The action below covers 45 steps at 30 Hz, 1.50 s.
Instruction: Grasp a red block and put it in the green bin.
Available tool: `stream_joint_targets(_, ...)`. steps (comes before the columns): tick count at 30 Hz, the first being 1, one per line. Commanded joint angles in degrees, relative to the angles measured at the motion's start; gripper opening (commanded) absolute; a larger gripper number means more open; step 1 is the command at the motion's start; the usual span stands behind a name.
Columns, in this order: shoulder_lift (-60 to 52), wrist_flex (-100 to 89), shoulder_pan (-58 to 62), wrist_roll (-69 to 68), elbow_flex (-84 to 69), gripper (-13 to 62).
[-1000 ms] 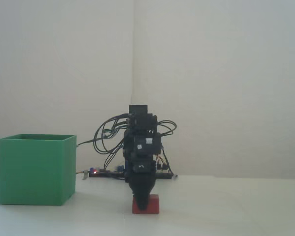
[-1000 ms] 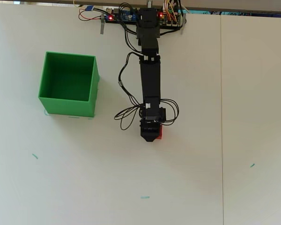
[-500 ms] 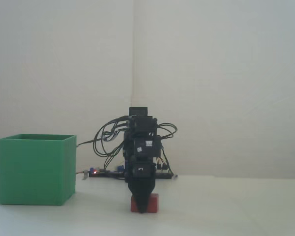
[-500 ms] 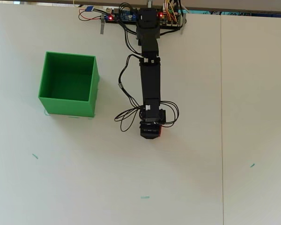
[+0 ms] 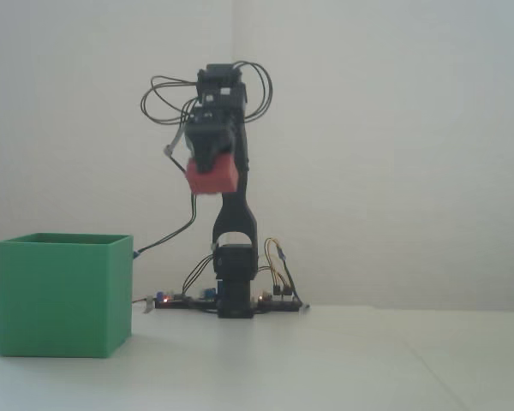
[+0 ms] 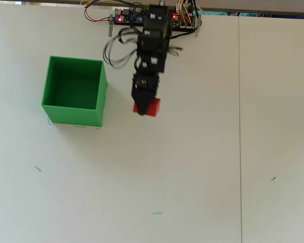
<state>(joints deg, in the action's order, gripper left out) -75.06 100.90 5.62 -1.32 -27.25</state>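
Note:
The red block [image 5: 213,177] hangs high in the air, well above the table, held in my gripper [image 5: 207,169], which is shut on it. From overhead the red block [image 6: 151,107] pokes out under the black gripper [image 6: 142,107], to the right of the green bin [image 6: 74,91]. The green bin [image 5: 62,295] stands on the table at the left of the fixed view, its top lower than the block. Its inside looks empty from overhead.
The arm's base and circuit board [image 6: 142,17] with loose wires sit at the table's far edge. A seam [image 6: 239,126] runs down the table on the right. Small teal marks [image 6: 156,213] dot the surface.
The arm rose from the table with the red block in the gripper, folding back toward its base and shifting slightly toward the bin. The bin has not moved.

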Motion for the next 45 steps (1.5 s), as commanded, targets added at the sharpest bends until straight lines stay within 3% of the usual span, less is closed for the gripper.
stream_joint_targets(1,-6.4,0.4,4.8,4.0,-0.1,3.7)
stream_joint_targets(14,-8.9,-3.4,23.4,14.9,-9.4,3.7)
stream_joint_targets(27,-8.3,-20.4,30.1,17.1,-22.5,3.7)
stream_joint_targets(45,-3.2,-31.3,37.8,18.5,-22.8,3.7)
